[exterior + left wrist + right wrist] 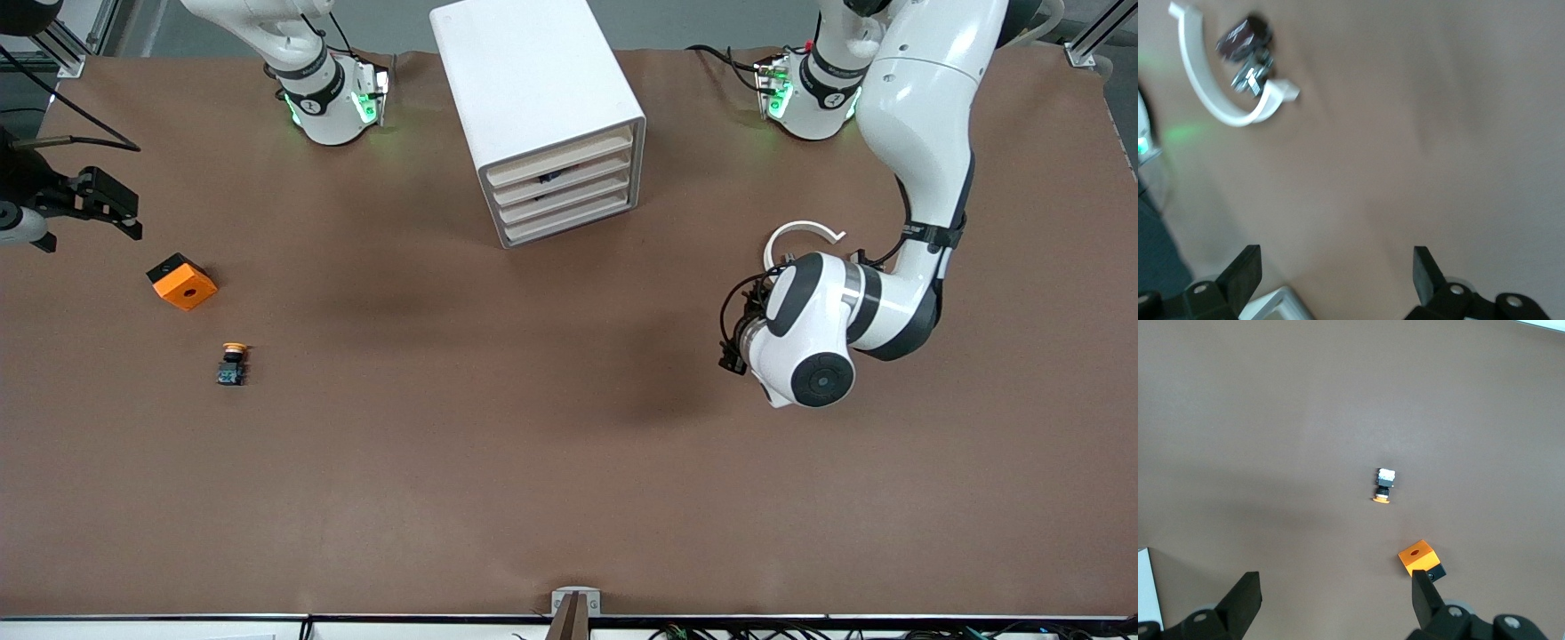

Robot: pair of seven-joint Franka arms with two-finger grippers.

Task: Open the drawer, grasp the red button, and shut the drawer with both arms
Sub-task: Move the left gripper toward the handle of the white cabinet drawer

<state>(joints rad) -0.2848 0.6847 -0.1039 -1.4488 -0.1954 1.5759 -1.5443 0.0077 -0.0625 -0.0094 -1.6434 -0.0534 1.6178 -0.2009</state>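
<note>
Your white boxy four-drawer cabinet (542, 116) has every drawer shut; a red button shows on the table. Left end effector (1338, 280), wide, hovers beside the cabinet; right end effector (1336, 603), wide, hovers toward its own bench end.

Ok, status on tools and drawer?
Left tool open, over table by white ring. Right tool open, over table by orange block. Cabinet drawers look shut. Nothing blocking them.
</note>
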